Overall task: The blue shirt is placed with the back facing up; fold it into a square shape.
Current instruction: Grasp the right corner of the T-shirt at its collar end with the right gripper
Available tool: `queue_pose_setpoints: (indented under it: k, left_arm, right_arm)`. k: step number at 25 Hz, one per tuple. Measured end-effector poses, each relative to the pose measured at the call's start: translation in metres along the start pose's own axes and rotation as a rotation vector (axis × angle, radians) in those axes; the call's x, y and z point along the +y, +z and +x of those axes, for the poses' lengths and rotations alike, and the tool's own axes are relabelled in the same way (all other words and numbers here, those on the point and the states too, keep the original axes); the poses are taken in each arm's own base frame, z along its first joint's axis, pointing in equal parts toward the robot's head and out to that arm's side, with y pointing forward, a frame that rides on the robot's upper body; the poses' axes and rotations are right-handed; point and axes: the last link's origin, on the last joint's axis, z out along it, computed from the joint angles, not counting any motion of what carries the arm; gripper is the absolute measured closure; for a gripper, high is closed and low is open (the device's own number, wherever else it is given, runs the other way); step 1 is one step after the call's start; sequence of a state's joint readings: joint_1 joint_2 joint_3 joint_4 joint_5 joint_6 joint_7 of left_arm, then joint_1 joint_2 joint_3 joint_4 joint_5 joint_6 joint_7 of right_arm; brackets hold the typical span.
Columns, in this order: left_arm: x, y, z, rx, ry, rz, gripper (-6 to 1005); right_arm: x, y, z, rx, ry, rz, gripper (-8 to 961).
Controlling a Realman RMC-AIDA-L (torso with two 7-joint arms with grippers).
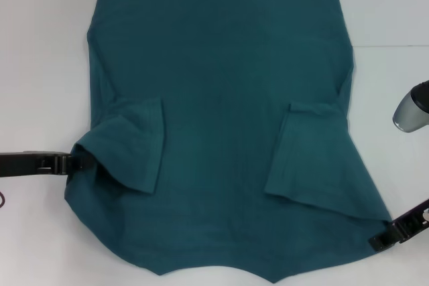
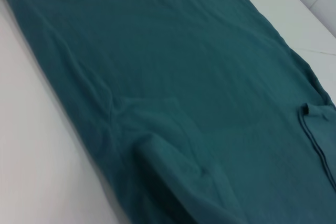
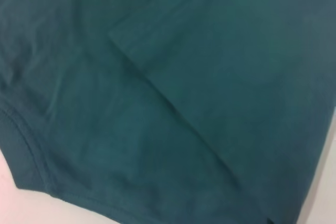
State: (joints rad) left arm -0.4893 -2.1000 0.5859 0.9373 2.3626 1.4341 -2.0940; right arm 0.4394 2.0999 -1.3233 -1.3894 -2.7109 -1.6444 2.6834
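Observation:
The blue shirt (image 1: 221,78) lies spread on the white table, with both short sleeves folded inward onto the body, the left sleeve (image 1: 137,145) and the right sleeve (image 1: 305,155). My left gripper (image 1: 72,163) reaches in from the left and is shut on the shirt's left edge, where the fabric bunches and lifts slightly. At the near right corner of the shirt, my right gripper (image 1: 381,238) is part open at the shoulder. In the left wrist view the shirt (image 2: 173,77) shows only as fabric, and the right wrist view holds the shirt (image 3: 157,108) and some of the white table; neither shows any fingers.
The white table (image 1: 40,65) shows bare on both sides of the shirt and at the near left. A silver cylindrical part (image 1: 412,108) hangs over the right side of the table. The shirt's far edge lies close to the table's far end.

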Motion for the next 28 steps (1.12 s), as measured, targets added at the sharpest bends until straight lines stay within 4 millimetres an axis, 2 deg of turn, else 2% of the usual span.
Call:
queue_pose_setpoints:
  k: [8, 22, 28]
  left_arm:
    - [0.000, 0.000, 0.000, 0.003, -0.002, 0.001, 958]
    - [0.000, 0.001, 0.001, 0.006, -0.001, -0.001, 958]
    - [0.001, 0.001, 0.001, 0.006, 0.000, -0.004, 958]
  right_arm:
    - [0.000, 0.002, -0.001, 0.009, 0.000, 0.028, 326]
    - [0.012, 0.014, -0.008, 0.018, -0.047, 0.052, 334]
    - [0.015, 0.017, -0.008, 0.023, -0.055, 0.040, 442]
